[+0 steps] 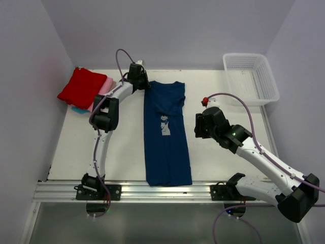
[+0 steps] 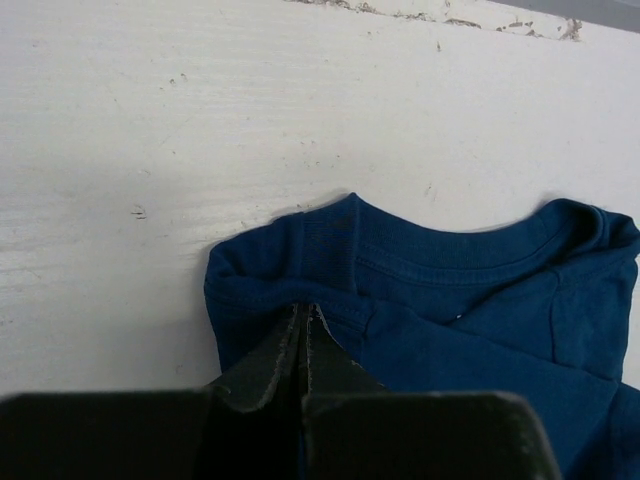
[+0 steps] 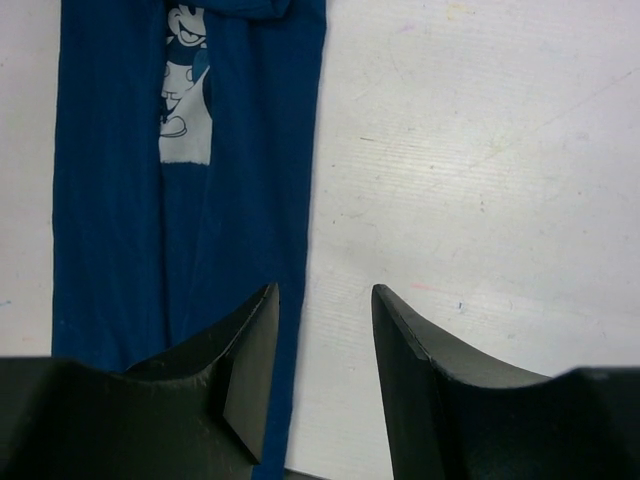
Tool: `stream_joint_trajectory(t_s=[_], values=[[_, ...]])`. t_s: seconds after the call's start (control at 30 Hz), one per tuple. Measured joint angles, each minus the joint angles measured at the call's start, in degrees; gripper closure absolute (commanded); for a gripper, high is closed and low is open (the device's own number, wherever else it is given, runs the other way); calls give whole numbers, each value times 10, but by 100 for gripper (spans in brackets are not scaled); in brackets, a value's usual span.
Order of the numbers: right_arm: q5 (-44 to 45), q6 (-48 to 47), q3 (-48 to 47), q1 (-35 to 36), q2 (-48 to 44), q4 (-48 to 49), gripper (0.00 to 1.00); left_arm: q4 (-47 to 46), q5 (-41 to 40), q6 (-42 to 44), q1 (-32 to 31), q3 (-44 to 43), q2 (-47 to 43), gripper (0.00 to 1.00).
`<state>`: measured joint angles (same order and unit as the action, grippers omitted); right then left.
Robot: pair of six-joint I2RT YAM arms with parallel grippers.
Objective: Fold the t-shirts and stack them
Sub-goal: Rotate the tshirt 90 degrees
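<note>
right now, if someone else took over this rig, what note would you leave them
Left gripper: shut, pinching the navy t-shirt at its far left corner, beside the collar.
Right gripper: open, holding nothing, over the shirt's right edge about midway along.
Navy t-shirt: mid-table, sides folded in to a long strip, collar at the far end.
Stack, far left corner: red t-shirt on top, pink t-shirt and teal t-shirt under it.
Done: three tees stacked, navy one narrowed.
Left: fold the navy one crosswise, then set it on the stack.
</note>
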<state>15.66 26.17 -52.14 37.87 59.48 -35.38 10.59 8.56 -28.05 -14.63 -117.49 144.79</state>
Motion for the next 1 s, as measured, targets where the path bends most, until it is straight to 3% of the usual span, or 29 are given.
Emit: stream_joint_trajectory(t_s=[0.4,0.77,0.8,0.83,0.87,0.93,0.97,1.0], values=[[7,0,12,0,0,-2,55,-34,-4,-16,12,20,-5,100],[14,0,17,0,12,-1,56,-51,6,-25,80,20,-5,99],[14,0,17,0,13,0,56,-56,12,-25,85,19,-5,94],[14,0,17,0,13,0,56,-63,19,-24,90,19,-5,73],[14,0,17,0,14,1,55,-73,27,-24,94,19,-5,60],[14,0,17,0,16,5,55,-92,43,-23,98,20,-6,26],[14,0,17,0,18,7,54,-106,52,-24,100,23,-8,0],[14,0,17,0,21,9,52,-123,61,-25,100,33,-16,0]])
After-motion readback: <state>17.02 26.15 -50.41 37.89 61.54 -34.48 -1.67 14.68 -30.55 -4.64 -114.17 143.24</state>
